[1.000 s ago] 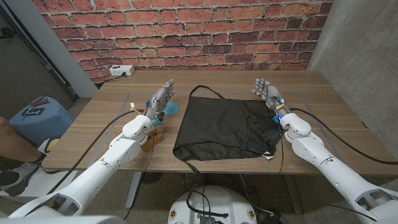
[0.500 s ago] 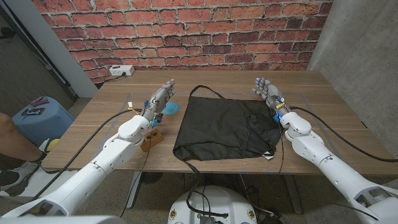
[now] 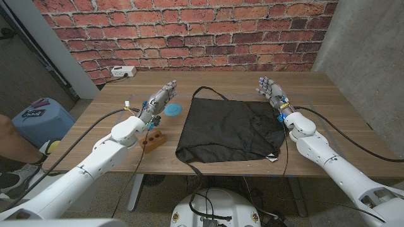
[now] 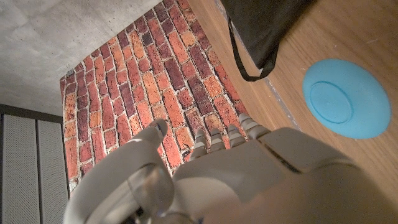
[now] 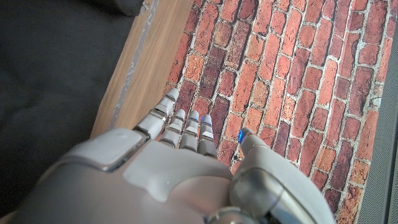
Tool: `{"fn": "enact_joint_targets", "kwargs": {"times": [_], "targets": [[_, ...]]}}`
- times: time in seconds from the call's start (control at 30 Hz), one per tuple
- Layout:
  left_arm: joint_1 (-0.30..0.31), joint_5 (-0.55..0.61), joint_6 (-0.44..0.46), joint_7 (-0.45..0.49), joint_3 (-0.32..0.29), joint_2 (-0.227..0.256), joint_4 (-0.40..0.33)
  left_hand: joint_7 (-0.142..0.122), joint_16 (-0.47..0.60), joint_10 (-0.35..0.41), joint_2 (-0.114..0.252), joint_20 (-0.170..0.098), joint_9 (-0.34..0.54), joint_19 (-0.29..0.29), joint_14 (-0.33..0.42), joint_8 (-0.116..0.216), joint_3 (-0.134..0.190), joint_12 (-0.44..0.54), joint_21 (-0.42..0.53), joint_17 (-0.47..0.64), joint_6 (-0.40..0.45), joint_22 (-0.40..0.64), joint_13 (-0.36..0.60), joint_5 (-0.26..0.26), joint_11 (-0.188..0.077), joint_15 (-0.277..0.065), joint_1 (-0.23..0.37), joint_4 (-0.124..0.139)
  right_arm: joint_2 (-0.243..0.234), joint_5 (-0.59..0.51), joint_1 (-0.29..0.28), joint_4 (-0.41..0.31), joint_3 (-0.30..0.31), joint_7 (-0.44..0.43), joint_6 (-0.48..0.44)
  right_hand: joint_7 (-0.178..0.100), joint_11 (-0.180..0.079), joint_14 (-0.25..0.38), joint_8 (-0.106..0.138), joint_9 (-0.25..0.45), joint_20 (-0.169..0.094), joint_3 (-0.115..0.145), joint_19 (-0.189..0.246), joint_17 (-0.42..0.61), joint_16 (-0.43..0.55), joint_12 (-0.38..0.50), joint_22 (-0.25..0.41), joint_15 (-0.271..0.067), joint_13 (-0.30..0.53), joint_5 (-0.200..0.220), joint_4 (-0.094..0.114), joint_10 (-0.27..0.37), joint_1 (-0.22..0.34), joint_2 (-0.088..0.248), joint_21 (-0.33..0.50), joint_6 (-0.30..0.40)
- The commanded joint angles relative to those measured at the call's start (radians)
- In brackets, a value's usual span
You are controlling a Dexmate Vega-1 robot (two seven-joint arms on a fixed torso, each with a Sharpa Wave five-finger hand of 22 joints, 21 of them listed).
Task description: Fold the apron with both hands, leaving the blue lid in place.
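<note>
A black fabric apron (image 3: 228, 130) lies spread flat in the middle of the wooden table (image 3: 334, 123), its near hem at the table's front edge and a thin black strap (image 3: 211, 93) looping out from its far edge toward the red brick wall (image 3: 189, 31). Just beside the apron's far left corner, apart from the cloth, sits the round blue plastic lid (image 3: 172, 109), flat on the wood; the left wrist view shows the lid (image 4: 340, 98) near the strap loop (image 4: 245, 59). The left hand (image 3: 159, 99) hovers over the table on the lid's outer side, fingers stretched out and apart, holding nothing. The right hand (image 3: 271, 93) is at the apron's far right corner, fingers likewise extended and spread, nothing in it; it does not touch the cloth. A small brown wooden block (image 3: 152, 139) with dark holes stands left of the apron, under the left forearm. A white power strip (image 3: 123, 71) lies at the table's far left corner, well apart from the apron.
</note>
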Motion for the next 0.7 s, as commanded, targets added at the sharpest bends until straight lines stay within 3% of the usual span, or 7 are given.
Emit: {"fn": "enact_joint_targets", "kwargs": {"times": [0.03,0.3,0.7], "targets": [[0.012,0.039,0.038,-0.061,-0.017,0.126,-0.098,0.001,-0.002,-0.010,-0.010,0.009,0.002,-0.004,-0.010,0.000,-0.003,0.001,-0.004,0.002,-0.006,0.001,0.003,0.003,-0.003,0.004,0.002,-0.004,-0.012,-0.004,-0.019,-0.019,0.012,-0.018,0.011,0.003,0.004,0.000,0.004,0.005,-0.048,0.002,0.004,0.000,0.004,0.002,0.004,-0.026,0.003,-0.001,-0.004,0.001,0.010,0.004,0.005,0.000],[0.008,0.064,0.061,-0.109,-0.013,0.184,-0.137,-0.002,-0.006,-0.027,-0.008,0.016,0.002,-0.018,-0.032,-0.005,-0.016,-0.006,-0.010,0.005,-0.020,0.002,0.003,0.002,-0.008,0.008,-0.013,0.000,-0.016,0.000,-0.029,-0.027,0.020,-0.025,0.012,0.004,0.002,0.000,0.004,0.005,-0.048,0.002,0.004,-0.001,0.005,0.002,0.004,-0.026,0.003,-0.001,-0.006,0.002,0.011,0.004,0.005,0.000],[0.047,0.101,0.098,-0.107,-0.026,0.255,-0.204,-0.002,-0.005,-0.028,-0.004,0.016,0.002,-0.023,-0.036,-0.005,-0.018,-0.005,-0.011,0.005,-0.023,0.002,0.003,0.004,-0.008,0.008,-0.018,0.000,-0.023,0.001,-0.033,-0.021,0.026,-0.022,0.017,0.003,0.001,-0.001,0.004,0.005,-0.048,0.002,0.004,-0.001,0.006,0.002,0.004,-0.027,0.003,-0.002,-0.008,0.001,0.012,0.004,0.005,-0.001]]}}
